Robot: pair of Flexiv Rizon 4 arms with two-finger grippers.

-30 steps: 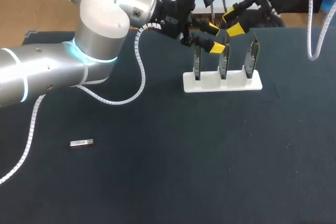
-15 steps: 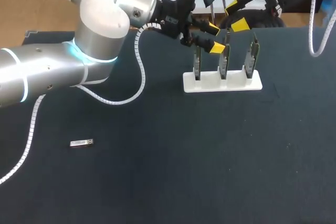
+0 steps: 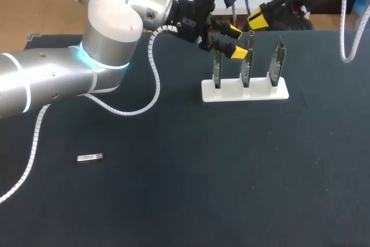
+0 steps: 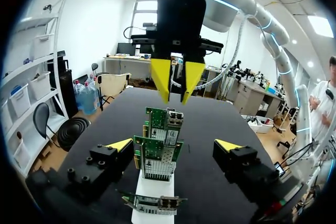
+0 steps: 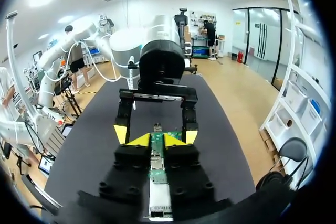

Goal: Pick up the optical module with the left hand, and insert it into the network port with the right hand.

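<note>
The optical module, a small silver bar, lies flat on the dark table at the front left, far from both grippers. My left gripper hovers open by the tops of the left and middle network cards. In the left wrist view these green cards stand between its open fingers. My right gripper hangs just above and behind the middle card, its yellow tips together on nothing. The left wrist view has it straight ahead. In its own view, the right gripper looks down on the cards.
Three upright network cards sit in a white stand at the table's back middle. My left arm stretches across the back left. A white cable hangs off it down to the table.
The right gripper's fingers have come together. The left arm and the optical module have not moved.
</note>
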